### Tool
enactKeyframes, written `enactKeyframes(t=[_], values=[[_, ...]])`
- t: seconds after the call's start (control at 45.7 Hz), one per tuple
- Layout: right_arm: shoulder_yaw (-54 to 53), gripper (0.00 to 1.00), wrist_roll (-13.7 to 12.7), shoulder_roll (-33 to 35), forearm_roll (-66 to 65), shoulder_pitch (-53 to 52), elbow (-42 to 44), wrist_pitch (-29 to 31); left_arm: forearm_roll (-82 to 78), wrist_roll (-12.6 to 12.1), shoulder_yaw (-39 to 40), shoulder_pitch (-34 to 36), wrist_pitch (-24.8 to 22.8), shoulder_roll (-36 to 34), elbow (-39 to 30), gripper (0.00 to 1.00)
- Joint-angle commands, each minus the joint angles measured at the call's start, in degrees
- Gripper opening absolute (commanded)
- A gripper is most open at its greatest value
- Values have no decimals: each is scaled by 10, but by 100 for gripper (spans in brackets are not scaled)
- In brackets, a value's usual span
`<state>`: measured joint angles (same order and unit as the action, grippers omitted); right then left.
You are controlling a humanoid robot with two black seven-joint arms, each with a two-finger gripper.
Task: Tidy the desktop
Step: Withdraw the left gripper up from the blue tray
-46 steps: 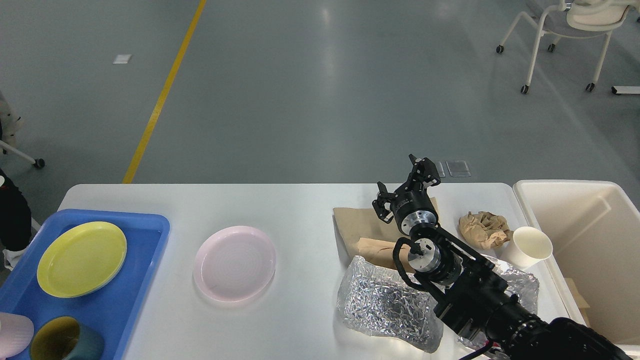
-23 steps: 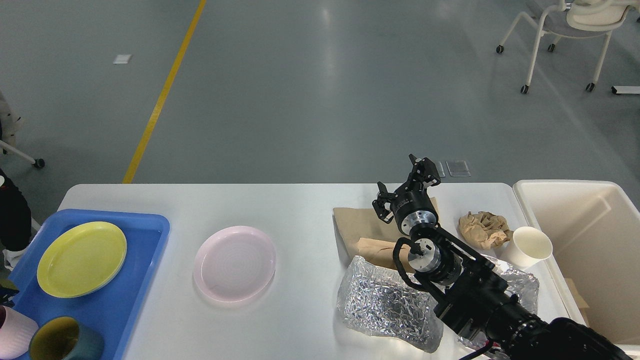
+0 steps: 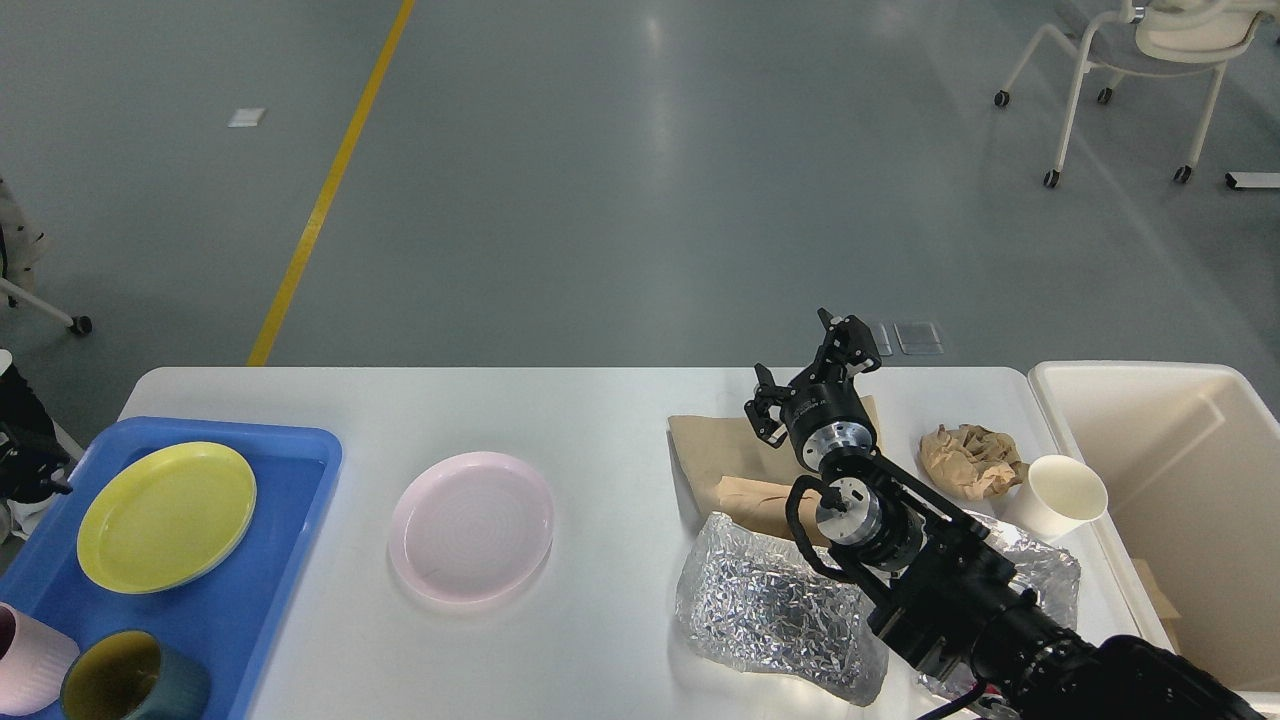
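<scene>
The white desktop [image 3: 600, 420] carries a pink plate [image 3: 471, 526] in the middle. On its right side lie a flat brown paper bag [image 3: 725, 455], a crumpled brown paper ball [image 3: 968, 458], a white paper cup [image 3: 1064, 492] and crinkled foil [image 3: 770, 610]. My right gripper [image 3: 810, 362] hangs open and empty over the far end of the paper bag. A dark part of my left arm [image 3: 28, 468] shows at the left edge beside the blue tray [image 3: 280, 560]; its fingers cannot be told apart.
The blue tray holds a yellow plate [image 3: 166, 516], a pink cup [image 3: 30, 668] and a dark teal cup [image 3: 130, 688]. A cream bin [image 3: 1180, 480] stands against the desktop's right end. A wheeled chair [image 3: 1130, 60] is far off on the floor.
The dark shape at the left edge has shifted beside the tray, and the pink cup has moved slightly. My right arm has stayed still.
</scene>
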<state>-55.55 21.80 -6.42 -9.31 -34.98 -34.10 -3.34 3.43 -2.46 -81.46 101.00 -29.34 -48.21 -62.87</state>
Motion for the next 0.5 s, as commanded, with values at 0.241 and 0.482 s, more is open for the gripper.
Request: enactKeyframes(t=[0.241,0.482], values=[[0,100,0,0,-1,0,0,0,1,4,-79,143,-166,290,-32,97],[0,100,0,0,0,0,0,0,2,7,-26,169,-190,365,-50,97]])
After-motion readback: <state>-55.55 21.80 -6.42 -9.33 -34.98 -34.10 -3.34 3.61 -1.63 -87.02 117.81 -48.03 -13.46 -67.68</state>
